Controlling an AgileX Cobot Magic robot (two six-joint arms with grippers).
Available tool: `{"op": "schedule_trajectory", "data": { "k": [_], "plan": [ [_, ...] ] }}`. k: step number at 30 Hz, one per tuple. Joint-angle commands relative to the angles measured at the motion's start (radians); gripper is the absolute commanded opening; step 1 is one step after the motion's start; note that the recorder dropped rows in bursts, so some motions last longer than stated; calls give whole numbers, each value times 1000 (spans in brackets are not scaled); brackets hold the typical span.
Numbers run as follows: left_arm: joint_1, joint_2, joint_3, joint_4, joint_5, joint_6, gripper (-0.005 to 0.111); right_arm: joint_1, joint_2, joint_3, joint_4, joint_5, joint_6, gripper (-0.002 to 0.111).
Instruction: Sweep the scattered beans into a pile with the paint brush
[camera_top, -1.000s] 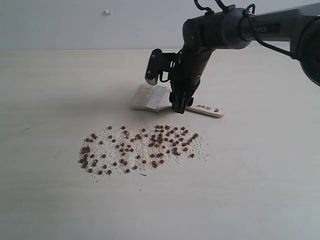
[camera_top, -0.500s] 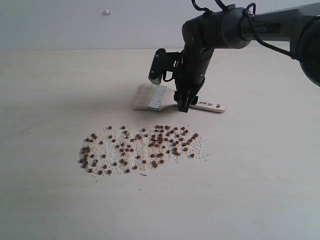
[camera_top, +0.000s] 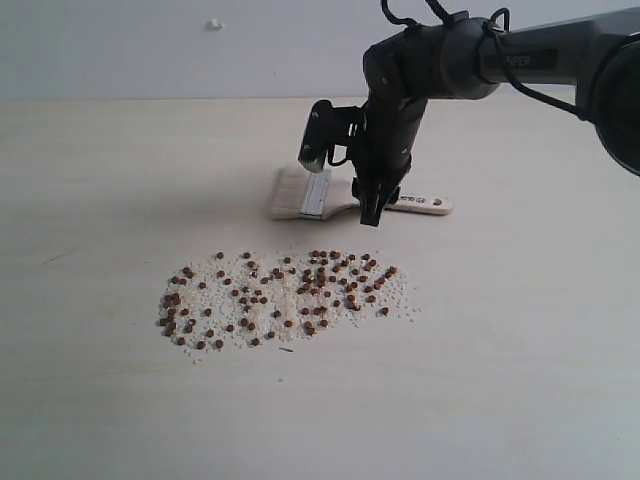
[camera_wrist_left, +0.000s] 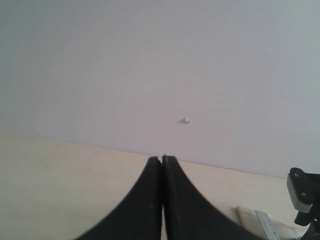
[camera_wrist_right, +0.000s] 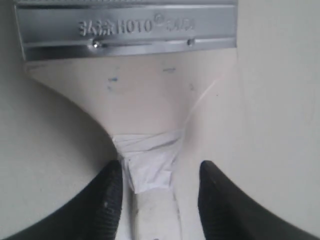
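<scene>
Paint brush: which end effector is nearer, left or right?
Right. The right end effector straddles the paint brush handle; the left end effector, shut, sits apart from it.

One paint brush (camera_top: 316, 195), many dozens of beans (camera_top: 310, 285), one left tool (camera_wrist_left: 162, 159), one right tool (camera_top: 372, 214).

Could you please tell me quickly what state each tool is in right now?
Left tool: closed, holding nothing.
Right tool: open, straddling the paint brush handle, not gripping yet.
</scene>
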Motion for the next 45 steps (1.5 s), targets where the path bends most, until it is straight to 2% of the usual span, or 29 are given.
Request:
{"op": "schedule_trajectory", "data": {
  "k": [1, 8, 17, 21, 28, 43, 45],
  "plan": [
    [-5, -1, 2, 0, 3, -1, 0, -1, 25, 9, -17, 38, -3, 28],
    [-5, -1, 2, 0, 3, -1, 0, -1, 23, 9, -73, 38, -6, 0],
    [-5, -1, 2, 0, 3, -1, 0, -1, -45, 9, -65, 111, -10, 0],
    [-5, -1, 2, 0, 3, -1, 0, -1, -77, 9, 5, 173, -28, 0],
    [-5, -1, 2, 0, 3, -1, 0, -1, -68, 9, 114, 129, -28, 0],
    [-5, -1, 2, 0, 3, -1, 0, -1, -9, 9, 128, 151, -24, 0],
    [-5, -1, 2, 0, 3, -1, 0, -1, -9, 9, 128, 150, -26, 4]
  ]
}}
